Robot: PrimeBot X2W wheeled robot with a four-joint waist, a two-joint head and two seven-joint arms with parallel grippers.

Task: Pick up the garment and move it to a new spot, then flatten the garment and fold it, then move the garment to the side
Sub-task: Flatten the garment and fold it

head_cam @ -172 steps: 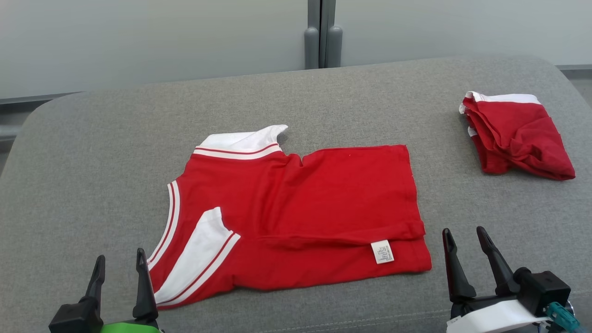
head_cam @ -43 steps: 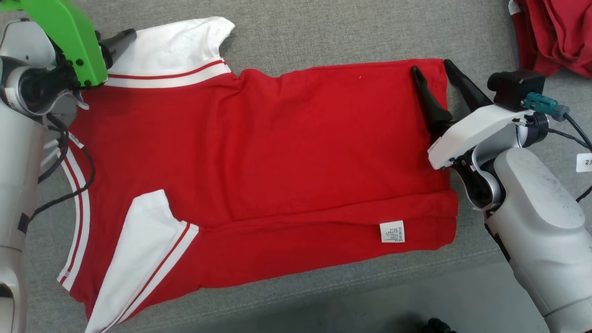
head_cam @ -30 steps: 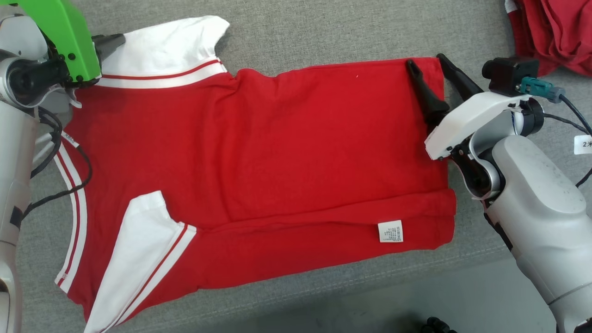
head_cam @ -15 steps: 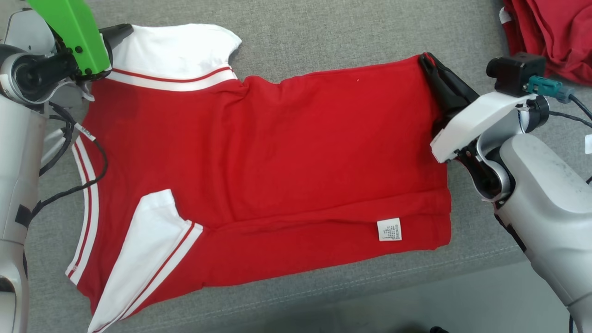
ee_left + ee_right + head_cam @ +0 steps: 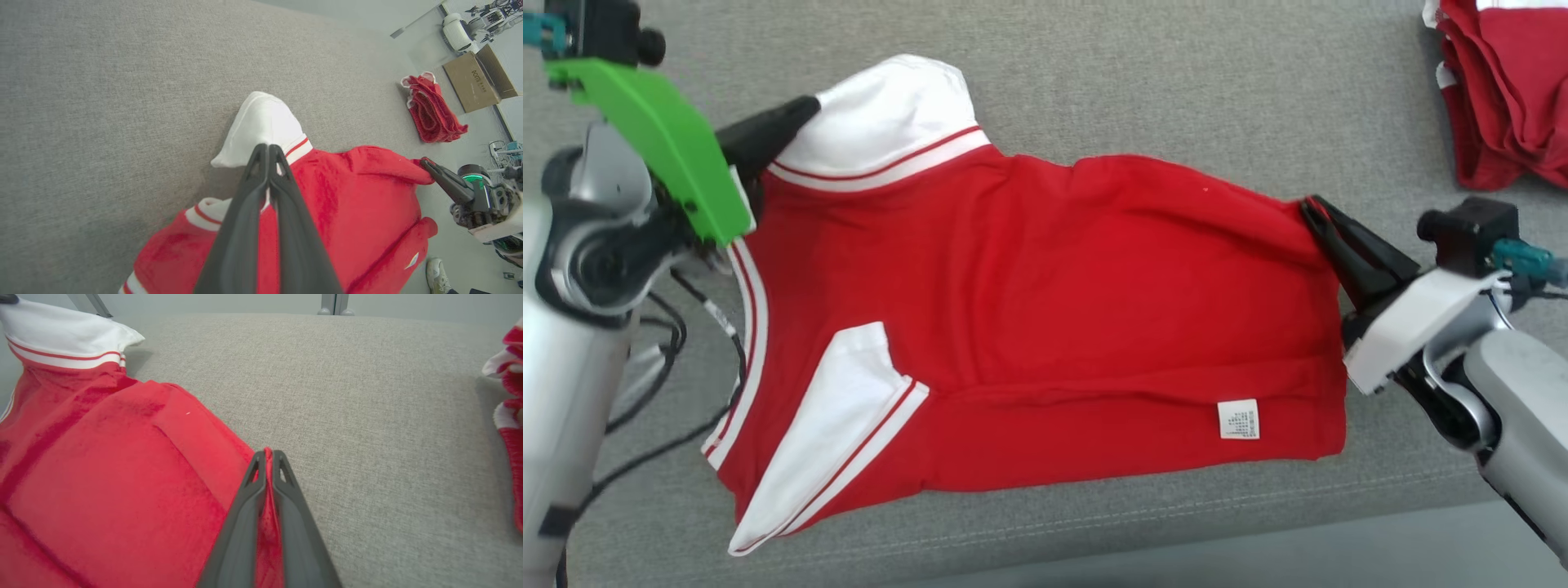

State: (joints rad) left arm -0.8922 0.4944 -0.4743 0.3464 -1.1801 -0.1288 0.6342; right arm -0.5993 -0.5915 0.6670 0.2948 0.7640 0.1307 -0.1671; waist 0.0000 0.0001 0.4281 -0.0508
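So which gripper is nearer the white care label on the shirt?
Right. The right gripper pinches a hem corner of the shirt, at the same end as the care label. The left gripper clamps the white sleeve at the opposite end.

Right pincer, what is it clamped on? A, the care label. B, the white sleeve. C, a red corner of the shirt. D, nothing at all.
C: the right pincer is shut on a red corner of the shirt, with red cloth pinched in it.
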